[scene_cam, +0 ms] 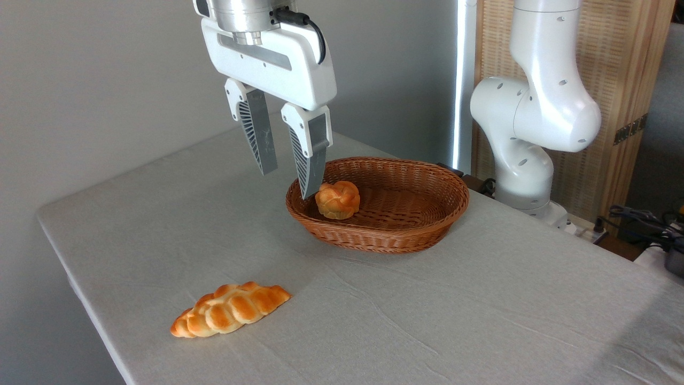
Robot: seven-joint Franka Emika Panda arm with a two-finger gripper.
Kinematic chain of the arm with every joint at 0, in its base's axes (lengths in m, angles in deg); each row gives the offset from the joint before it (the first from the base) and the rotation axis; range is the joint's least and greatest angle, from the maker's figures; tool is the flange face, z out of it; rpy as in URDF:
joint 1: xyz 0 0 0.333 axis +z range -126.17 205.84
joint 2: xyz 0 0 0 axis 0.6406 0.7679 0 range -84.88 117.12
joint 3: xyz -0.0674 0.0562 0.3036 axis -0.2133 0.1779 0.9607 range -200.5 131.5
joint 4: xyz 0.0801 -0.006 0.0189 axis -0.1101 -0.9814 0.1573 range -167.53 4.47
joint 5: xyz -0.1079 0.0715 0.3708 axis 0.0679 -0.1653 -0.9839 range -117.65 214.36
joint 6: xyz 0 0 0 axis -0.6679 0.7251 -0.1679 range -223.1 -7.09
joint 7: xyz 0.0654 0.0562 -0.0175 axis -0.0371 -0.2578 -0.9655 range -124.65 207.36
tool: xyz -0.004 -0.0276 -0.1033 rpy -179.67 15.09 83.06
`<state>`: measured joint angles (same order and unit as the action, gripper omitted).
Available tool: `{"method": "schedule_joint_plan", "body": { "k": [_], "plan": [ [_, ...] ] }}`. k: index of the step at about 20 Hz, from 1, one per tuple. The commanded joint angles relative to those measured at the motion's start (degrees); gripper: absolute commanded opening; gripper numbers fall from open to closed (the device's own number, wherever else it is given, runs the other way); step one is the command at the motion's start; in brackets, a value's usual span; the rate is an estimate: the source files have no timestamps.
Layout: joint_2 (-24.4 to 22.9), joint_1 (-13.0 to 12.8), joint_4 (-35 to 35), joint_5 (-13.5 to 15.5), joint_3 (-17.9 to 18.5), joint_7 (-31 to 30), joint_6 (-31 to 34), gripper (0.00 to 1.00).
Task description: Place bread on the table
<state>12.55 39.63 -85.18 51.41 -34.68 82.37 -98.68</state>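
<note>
- The bun (337, 199) sits inside the basket (417, 235), at its left end, just right of and below my pincer (288, 184).
- My pincer hangs with its fingers (258, 133) apart, gripping nothing; the right fingertip shows in front of the basket's left rim, right beside the bun, though I cannot tell whether they touch.
- The bun is small, round, knotted, glossy golden-orange with paler creases.
- A longer braided loaf (230, 309) lies well apart on the table (481, 321), toward the front left.
</note>
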Motion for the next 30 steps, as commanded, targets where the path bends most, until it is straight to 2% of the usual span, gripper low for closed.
{"method": "schedule_joint_plan", "body": {
  "k": [1,3,4,17,23,24,27,30],
  "plan": [
    [0.2,0.1,0.8,0.9,0.4,0.7,1.6,1.0],
    [0.2,0.1,0.8,3.3,0.4,0.8,1.6,1.0],
    [0.3,0.1,0.8,3.4,0.4,0.8,1.6,1.0],
    [0.1,-0.1,0.9,3.0,-0.3,-0.5,1.0,1.0],
    [0.0,-3.7,-1.0,3.4,-1.3,-0.4,0.9,1.0],
    [0.0,-4.9,-1.6,3.4,-1.7,-0.3,0.9,1.0],
    [-2.0,-3.5,-6.3,2.8,-7.4,0.3,0.9,1.0],
    [-5.0,-3.4,-10.2,2.8,-8.0,0.4,0.9,1.0]
  ]
}}
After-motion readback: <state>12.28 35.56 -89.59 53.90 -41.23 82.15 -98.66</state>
